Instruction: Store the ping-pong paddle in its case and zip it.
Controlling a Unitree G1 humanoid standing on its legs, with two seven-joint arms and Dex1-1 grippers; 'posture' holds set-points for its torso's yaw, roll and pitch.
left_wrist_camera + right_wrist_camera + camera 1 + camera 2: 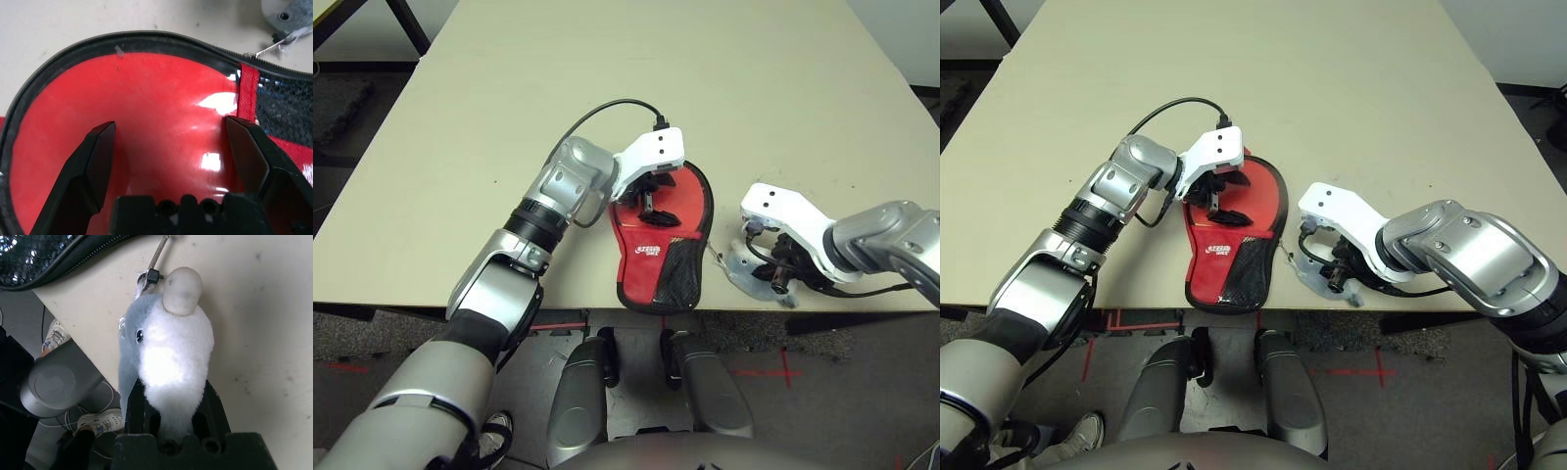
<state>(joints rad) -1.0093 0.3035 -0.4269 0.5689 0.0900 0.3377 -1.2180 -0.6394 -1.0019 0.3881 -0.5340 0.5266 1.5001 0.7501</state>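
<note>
The case [658, 266] lies flat near the table's front edge, red with black edging, a mesh pocket and a white logo. My left gripper [651, 203] hovers open just over its round end, fingers [93, 161] spread above the glossy clear panel [161, 103]. A smooth red face lies behind that panel, apparently the ping-pong paddle; its handle is hidden. To the case's right, my right gripper [779, 276] is shut on a small grey-white plush charm [171, 347]. A metal link [155, 265] ties the charm to the case's zip.
The beige table [656, 78] stretches far behind the case. Its front edge runs just below the case and the right gripper. A black cable loops from the left wrist over the tabletop.
</note>
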